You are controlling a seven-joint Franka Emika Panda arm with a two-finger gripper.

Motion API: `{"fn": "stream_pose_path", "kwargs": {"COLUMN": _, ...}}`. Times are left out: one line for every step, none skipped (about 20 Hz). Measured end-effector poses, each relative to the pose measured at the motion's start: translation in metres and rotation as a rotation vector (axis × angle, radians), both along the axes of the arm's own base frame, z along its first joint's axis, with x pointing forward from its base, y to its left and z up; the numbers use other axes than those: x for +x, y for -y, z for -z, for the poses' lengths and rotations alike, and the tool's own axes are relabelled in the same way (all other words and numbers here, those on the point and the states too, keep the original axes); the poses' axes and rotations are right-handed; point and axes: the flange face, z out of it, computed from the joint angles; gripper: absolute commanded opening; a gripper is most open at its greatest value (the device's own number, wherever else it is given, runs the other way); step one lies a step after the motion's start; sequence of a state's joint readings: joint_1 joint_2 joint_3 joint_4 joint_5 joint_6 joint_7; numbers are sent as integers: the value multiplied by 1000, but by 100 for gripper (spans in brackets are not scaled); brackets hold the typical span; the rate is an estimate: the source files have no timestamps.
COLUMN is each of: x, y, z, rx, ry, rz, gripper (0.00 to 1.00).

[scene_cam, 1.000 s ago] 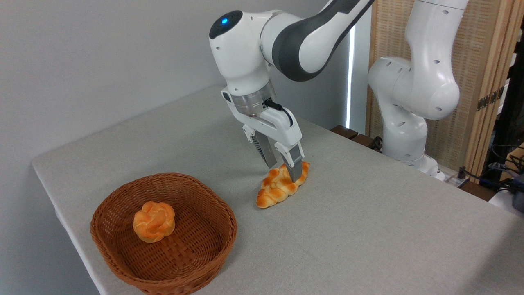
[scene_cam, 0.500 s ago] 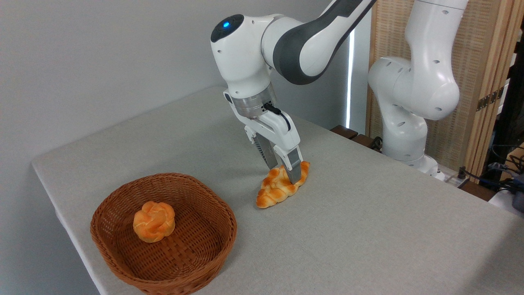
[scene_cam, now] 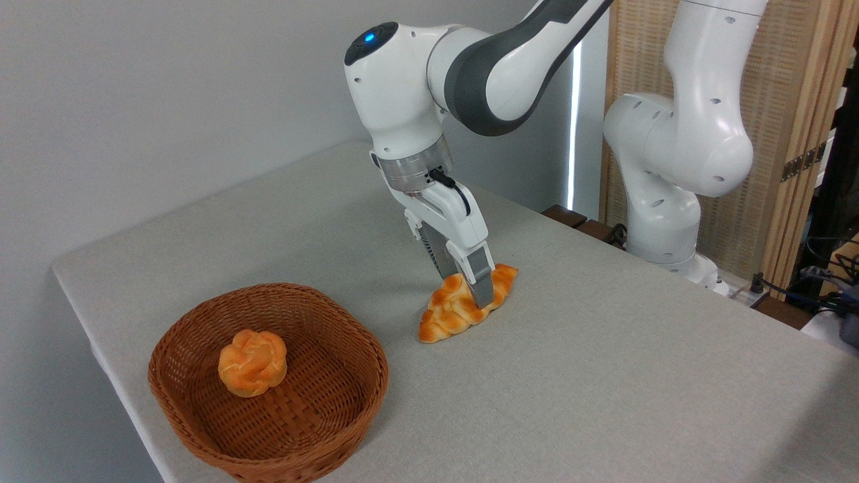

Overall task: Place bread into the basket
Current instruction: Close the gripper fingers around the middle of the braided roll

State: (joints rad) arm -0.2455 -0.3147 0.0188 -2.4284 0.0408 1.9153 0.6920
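Grey table (scene_cam: 604, 376), plain wall behind | bread (scene_cam: 463, 308): glossy braided golden loaf, pointed ends, on the table right of basket (scene_cam: 201, 429), well apart | arm leans down from the far right, gripper (scene_cam: 470, 292) open around the bread's middle | since before: gripper slightly lower, bread still flat on the table.

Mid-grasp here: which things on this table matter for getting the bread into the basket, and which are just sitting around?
In the job: braided loaf, gripper open around it, wicker basket.
Lying about: knotted bun already in the basket, cables at far right.
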Motion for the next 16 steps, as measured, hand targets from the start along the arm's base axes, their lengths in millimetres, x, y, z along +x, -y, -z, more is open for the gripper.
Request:
{"fn": "stream_pose_path", "kwargs": {"x": 0, "y": 0, "z": 0, "rx": 0, "ry": 0, "rz": 1, "gripper": 100}}
{"fn": "stream_pose_path", "kwargs": {"x": 0, "y": 0, "z": 0, "rx": 0, "ry": 0, "rz": 2, "gripper": 100}}
{"fn": "stream_pose_path", "kwargs": {"x": 0, "y": 0, "z": 0, "rx": -2, "ry": 1, "rz": 8, "gripper": 100}}
{"fn": "stream_pose_path", "kwargs": {"x": 0, "y": 0, "z": 0, "rx": -3, "ry": 0, "rz": 15, "gripper": 97}}
{"fn": "stream_pose_path", "kwargs": {"x": 0, "y": 0, "z": 0, "rx": -4, "ry": 0, "rz": 21, "gripper": 87}}
{"fn": "stream_pose_path", "kwargs": {"x": 0, "y": 0, "z": 0, "rx": -5, "ry": -1, "rz": 26, "gripper": 75}}
{"fn": "stream_pose_path", "kwargs": {"x": 0, "y": 0, "z": 0, "rx": -5, "ry": -1, "rz": 30, "gripper": 67}}
{"fn": "stream_pose_path", "kwargs": {"x": 0, "y": 0, "z": 0, "rx": -6, "ry": -1, "rz": 31, "gripper": 62}}
{"fn": "stream_pose_path", "kwargs": {"x": 0, "y": 0, "z": 0, "rx": -6, "ry": -2, "rz": 33, "gripper": 51}}
{"fn": "stream_pose_path", "kwargs": {"x": 0, "y": 0, "z": 0, "rx": -6, "ry": -2, "rz": 34, "gripper": 44}}
{"fn": "stream_pose_path", "kwargs": {"x": 0, "y": 1, "z": 0, "rx": -6, "ry": -2, "rz": 35, "gripper": 38}}
{"fn": "stream_pose_path", "kwargs": {"x": 0, "y": 1, "z": 0, "rx": -6, "ry": -2, "rz": 36, "gripper": 32}}
{"fn": "stream_pose_path", "kwargs": {"x": 0, "y": 2, "z": 0, "rx": -7, "ry": -2, "rz": 39, "gripper": 27}}
{"fn": "stream_pose_path", "kwargs": {"x": -1, "y": 3, "z": 0, "rx": -7, "ry": -2, "rz": 45, "gripper": 24}}
{"fn": "stream_pose_path", "kwargs": {"x": -1, "y": 5, "z": 0, "rx": -6, "ry": -2, "rz": 52, "gripper": 22}}
{"fn": "stream_pose_path", "kwargs": {"x": -1, "y": 6, "z": 0, "rx": -5, "ry": -2, "rz": 61, "gripper": 19}}
